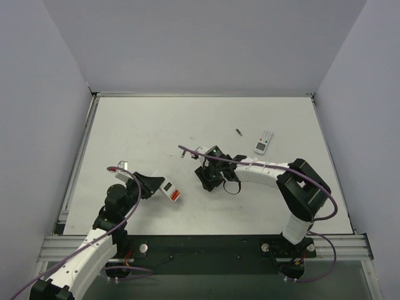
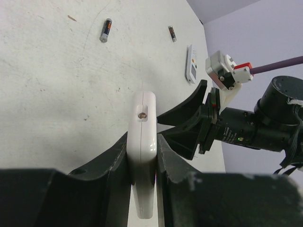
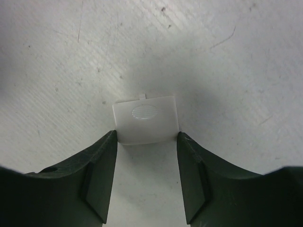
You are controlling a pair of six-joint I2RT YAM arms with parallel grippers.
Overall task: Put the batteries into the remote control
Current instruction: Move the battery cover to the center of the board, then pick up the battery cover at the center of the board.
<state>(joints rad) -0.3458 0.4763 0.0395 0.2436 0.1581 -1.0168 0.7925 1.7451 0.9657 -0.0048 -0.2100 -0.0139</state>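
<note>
My left gripper (image 1: 157, 185) is shut on the remote control (image 1: 170, 190), holding it above the table left of centre, red front up. In the left wrist view the remote control (image 2: 143, 124) stands edge-on, white, squeezed between both fingers (image 2: 111, 165). My right gripper (image 1: 211, 180) points down at the table just right of it. Its two fingertips press the side edges of a small white battery cover (image 3: 146, 117) with an oval ribbed patch. The batteries are on the table.
A white-faced remote (image 1: 264, 142) lies at the back right, with a dark cylinder (image 1: 239, 132) to its left. Another dark cylinder (image 2: 105, 30) lies farther left. A wall surrounds the table on three sides.
</note>
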